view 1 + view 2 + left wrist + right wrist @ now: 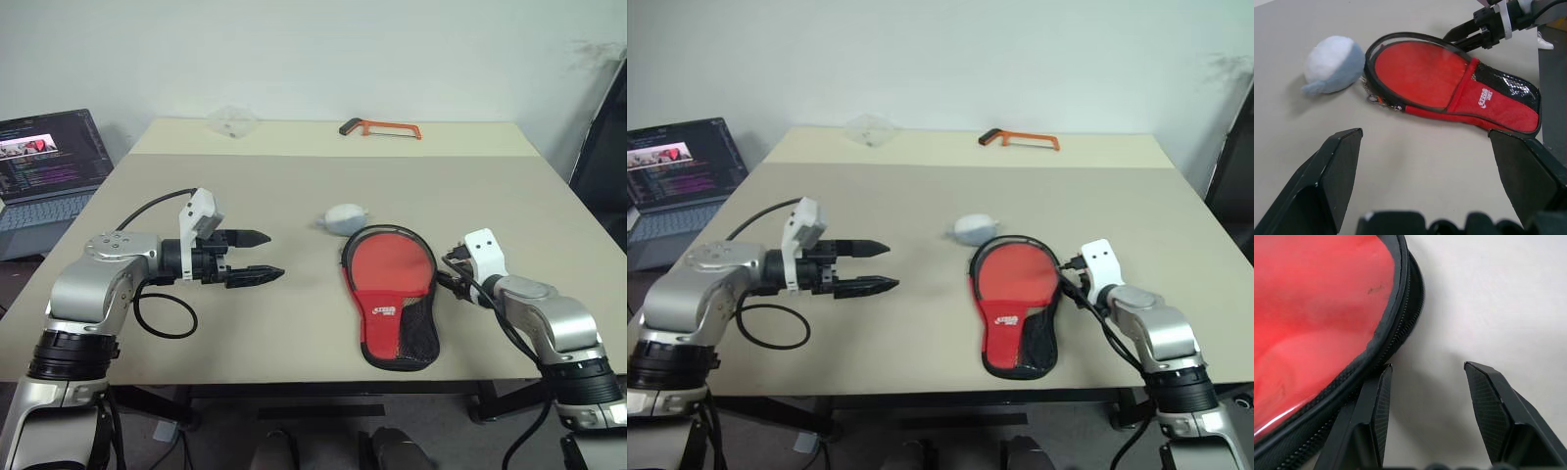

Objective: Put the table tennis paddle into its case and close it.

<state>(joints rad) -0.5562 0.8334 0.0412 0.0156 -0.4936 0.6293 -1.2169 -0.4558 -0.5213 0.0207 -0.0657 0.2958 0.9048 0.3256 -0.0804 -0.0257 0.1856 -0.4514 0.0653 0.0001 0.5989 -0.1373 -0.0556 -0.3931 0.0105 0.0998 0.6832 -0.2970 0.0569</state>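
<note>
The case (394,299) is laid flat on the beige table (294,196), near its front edge and toward the robot's right, window side up; the red face of the paddle (390,262) is seen through the clear window, so the paddle is already inside; a red band with a white logo and a patch of black mesh are seen toward the narrow end, which points at the front edge. A small white and blue-grey round plush toy is placed just beyond the round end of the case, close to its zip pull. The left gripper (257,257) is held above the table well to the left of the case, its fingers spread wide with nothing between them. The right gripper (1425,382) is brought to the right rim of the case, partly parted and empty; one finger (1374,401) is set against the zip edge. An orange hacksaw (380,128) is left at the far edge; a laptop (44,166) is seen off the left side.
</note>
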